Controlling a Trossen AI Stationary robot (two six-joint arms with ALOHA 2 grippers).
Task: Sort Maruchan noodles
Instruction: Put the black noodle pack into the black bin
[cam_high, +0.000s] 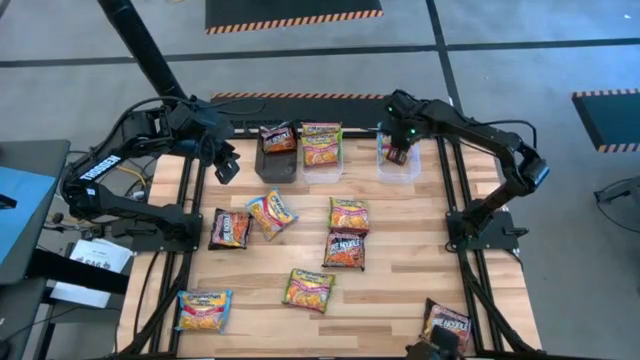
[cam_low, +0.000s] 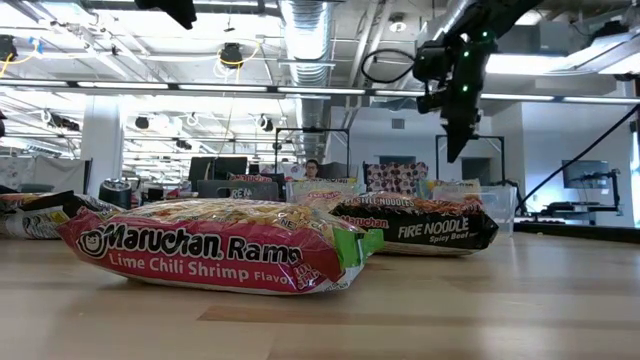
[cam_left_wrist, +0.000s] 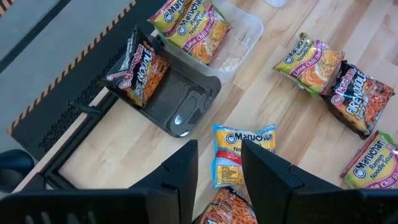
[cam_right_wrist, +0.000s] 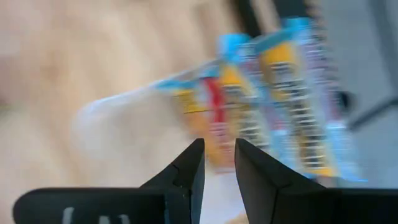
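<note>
Across the wooden table (cam_high: 400, 270), count seven loose Maruchan noodles (cam_high: 349, 215): dark packs, orange-green packs, one blue-edged pack (cam_high: 204, 310) near the front left corner, one dark pack (cam_high: 447, 325) at the front right edge.

Along the far edge, note three tubs:
- a black tub (cam_high: 268, 168) with a dark pack propped in it
- a middle clear tub (cam_high: 322, 172) with lime-chili packs
- a right clear tub (cam_high: 400, 172) with blue-trimmed packs, apparently on edge

Find the left gripper (cam_high: 226, 168) raised above the far left of the table, beside the black tub. Fingers apart, nothing between them, aimed down at a yellow pack (cam_left_wrist: 233, 140). Find the right gripper (cam_high: 398, 152) hanging over the right clear tub, fingers a little apart, clamped on nothing visible.

Expect light, crinkly handling: slick film outside, probably a brittle noodle block inside, some puffiness in the wrapper. Avoid hard squeezing; risks cracked noodles. Avoid pressing down on the flat face as well; likely to skid on the bare wood. Take hold across the narrower width, fingers straddling both long edges, or pinch a crimped end seam. Start on a pack clear of neighbours. Mind the pairs lying close together mid-table; easy to drag a second pack along.
</note>
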